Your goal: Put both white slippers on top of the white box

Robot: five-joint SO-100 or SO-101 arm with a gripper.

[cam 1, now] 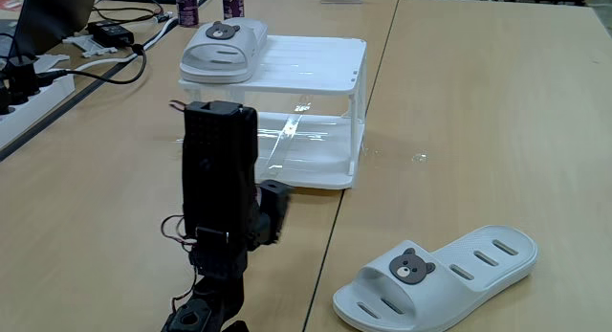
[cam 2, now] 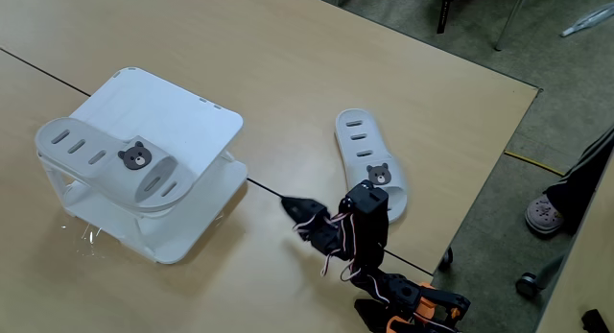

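**One slipper up on the rack, one down on the table**

One white bear-badge slipper (cam 1: 225,47) sits on the ribbed top of the white two-tier rack (cam 1: 316,64). In a fixed view from the arm's side it lies along the rack's left edge, its long axis running away from the camera, the bear face on the near half. From the fixed view above (cam 2: 110,160) the same slipper lies along the rack's near-left edge, overhanging it a little, vent slots toward the left and the open toe end toward the right.

The other slipper (cam 1: 440,275) rests flat on the wooden table (cam 1: 497,112), well apart from the rack, to the right of the arm in the side view. Its long axis runs diagonally there, slotted end up to the right, bear badge and strap toward the lower left. From above (cam 2: 369,160) it lies just beyond the arm, slots at the far end, badge nearest the arm.

The black gripper (cam 2: 295,206) hangs over the bare table between the rack and the loose slipper, holding nothing; I cannot tell whether its fingers are spread or pressed together.
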